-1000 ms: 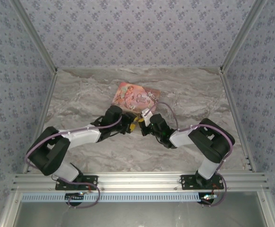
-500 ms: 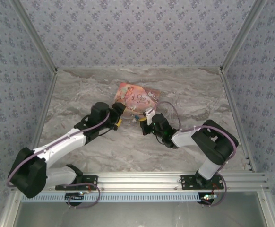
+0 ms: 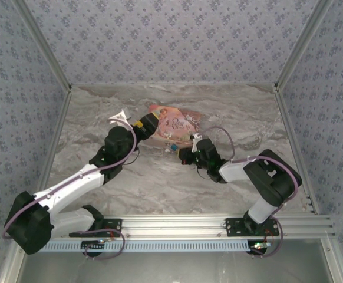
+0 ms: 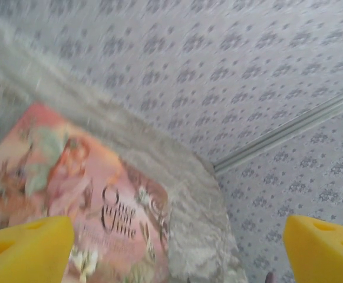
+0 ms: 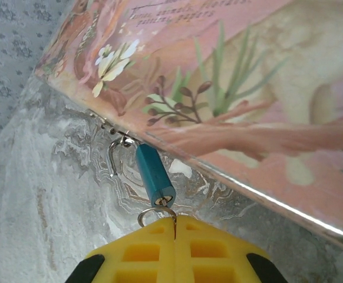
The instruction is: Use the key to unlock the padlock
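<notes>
From the top external view, the left arm reaches from the near left corner up over the marble counter (image 3: 160,188). Its tool (image 3: 143,126) hangs at the left end of the pink illustrated box (image 3: 176,122), yellow pads apart and nothing between them. The right arm bends in from the near right. Its tool (image 3: 181,154) sits low at the box's near edge. The padlock (image 3: 172,147) is a small bluish speck just ahead of that tool, beside the box; no detail of it can be read from here.

In the left wrist view, the left tool (image 4: 174,250) stands wide open, with one yellow fingertip (image 4: 24,247) at the lower left and the other at the lower right. Past the gap lies the pink box, its lettering reading "Once Upon a Time". Beyond that are a strip of counter, the patterned wall (image 4: 218,59) and a metal rail (image 4: 283,130).

In the right wrist view, the right tool (image 5: 174,250) is closed, its two yellow pads pressed together on the key (image 5: 174,226). The key is a thin grey sliver running from the pads up into the lower end of the padlock's blue body. A small wire ring (image 5: 152,213) loops beside the key at the keyhole. The padlock hangs above the counter, tilted, just beside the near edge of the box. Its silvery shackle (image 5: 112,156) curls at the far end like a hook, the free leg apparently clear of the body. The shackle hooks through a small metal clasp on the box.
</notes>
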`<act>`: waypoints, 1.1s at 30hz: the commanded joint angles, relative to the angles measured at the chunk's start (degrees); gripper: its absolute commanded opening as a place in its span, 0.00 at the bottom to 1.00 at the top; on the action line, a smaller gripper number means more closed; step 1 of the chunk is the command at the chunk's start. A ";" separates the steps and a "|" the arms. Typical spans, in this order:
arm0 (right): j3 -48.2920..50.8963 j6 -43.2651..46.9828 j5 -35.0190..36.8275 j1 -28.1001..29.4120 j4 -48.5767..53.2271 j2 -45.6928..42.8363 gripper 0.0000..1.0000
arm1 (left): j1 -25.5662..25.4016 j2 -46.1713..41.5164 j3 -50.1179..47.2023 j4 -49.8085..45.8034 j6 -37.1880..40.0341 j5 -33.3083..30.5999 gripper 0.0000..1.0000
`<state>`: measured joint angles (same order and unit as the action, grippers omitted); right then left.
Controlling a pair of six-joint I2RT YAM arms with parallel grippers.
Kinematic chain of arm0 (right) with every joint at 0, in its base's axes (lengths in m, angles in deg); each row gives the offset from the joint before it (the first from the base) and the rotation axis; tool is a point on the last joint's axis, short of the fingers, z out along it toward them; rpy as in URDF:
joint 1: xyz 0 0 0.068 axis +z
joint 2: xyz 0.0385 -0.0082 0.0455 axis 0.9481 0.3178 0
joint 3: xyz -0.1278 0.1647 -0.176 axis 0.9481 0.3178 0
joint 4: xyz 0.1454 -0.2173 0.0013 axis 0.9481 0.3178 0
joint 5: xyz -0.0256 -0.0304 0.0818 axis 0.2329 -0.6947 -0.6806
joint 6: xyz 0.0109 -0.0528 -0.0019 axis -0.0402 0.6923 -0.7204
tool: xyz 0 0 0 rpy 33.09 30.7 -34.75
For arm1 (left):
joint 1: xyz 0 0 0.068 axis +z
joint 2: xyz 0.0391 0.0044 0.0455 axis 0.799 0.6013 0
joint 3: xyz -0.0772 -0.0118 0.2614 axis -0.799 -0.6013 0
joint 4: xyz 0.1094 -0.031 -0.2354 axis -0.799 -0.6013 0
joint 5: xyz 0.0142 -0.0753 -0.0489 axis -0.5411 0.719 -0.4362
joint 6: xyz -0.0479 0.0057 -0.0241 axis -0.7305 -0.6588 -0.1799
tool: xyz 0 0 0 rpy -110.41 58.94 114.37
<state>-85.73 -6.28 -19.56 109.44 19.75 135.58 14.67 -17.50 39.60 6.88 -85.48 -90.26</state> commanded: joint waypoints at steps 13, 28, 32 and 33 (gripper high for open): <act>4.66 -13.92 -11.53 -6.49 -3.21 0.61 0.00 | 7.28 0.93 11.16 -23.91 20.60 3.49 0.92; 6.88 -1.07 -14.12 -11.59 8.83 -12.07 0.60 | 24.24 22.38 22.97 -27.83 17.72 32.89 0.91; 4.45 -0.81 -19.73 -11.99 7.10 -11.42 0.65 | 24.13 29.04 27.19 -28.21 18.07 38.42 0.89; 3.81 -0.95 -20.07 -12.02 7.08 -11.11 0.66 | 23.98 30.43 27.89 -28.43 18.10 38.96 0.89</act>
<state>-79.72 -8.92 -35.12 97.58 26.65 124.34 38.84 10.52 64.21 -20.66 -68.12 -57.87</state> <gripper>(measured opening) 0.655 0.893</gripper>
